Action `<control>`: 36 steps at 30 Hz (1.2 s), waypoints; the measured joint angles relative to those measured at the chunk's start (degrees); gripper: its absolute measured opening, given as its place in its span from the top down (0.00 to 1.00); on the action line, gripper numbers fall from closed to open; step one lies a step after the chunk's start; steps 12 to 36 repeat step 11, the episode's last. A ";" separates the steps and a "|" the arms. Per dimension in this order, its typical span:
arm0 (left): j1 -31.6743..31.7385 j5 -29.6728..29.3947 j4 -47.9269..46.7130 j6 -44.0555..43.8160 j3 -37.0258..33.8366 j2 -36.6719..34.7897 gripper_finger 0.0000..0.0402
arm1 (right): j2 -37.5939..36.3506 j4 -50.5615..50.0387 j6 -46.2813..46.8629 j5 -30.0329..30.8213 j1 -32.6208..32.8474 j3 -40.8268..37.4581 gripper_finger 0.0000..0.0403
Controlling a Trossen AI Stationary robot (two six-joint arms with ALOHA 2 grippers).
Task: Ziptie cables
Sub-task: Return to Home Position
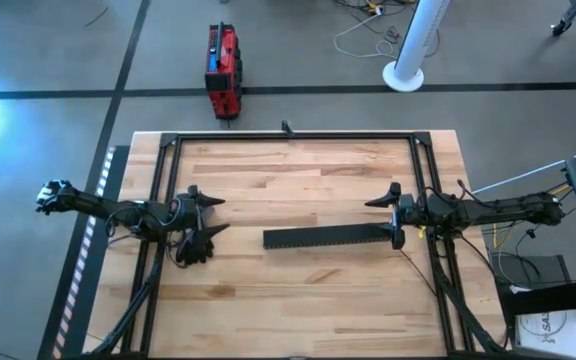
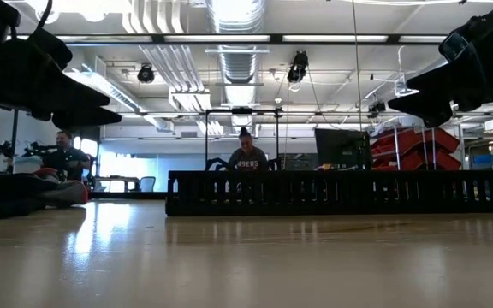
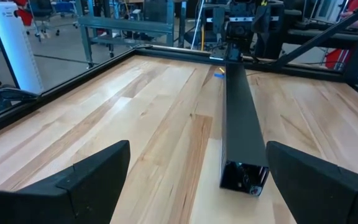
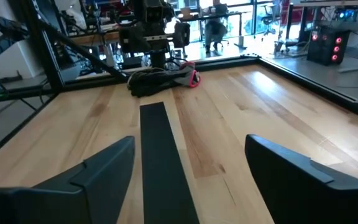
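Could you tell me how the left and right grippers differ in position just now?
From above, the right gripper overlaps the right end of the black cable duct; the left gripper stands clear of its left end. A dark tangled heap lies beside the left gripper, none by the right gripper. Both are open, raised and facing the duct.

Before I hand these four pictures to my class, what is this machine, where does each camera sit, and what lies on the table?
It is a robot with two dark arms at a wooden table. One picture looks straight down, one looks level across the tabletop, two come from cameras on the wrists. The left gripper and right gripper face each other, both open, holding nothing. Between them lies a long black bar; a dark bundle sits by the left gripper.
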 joint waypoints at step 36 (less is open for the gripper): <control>0.01 0.01 0.04 0.00 0.00 1.10 0.11 | -0.02 0.00 -0.17 0.02 0.00 0.00 0.32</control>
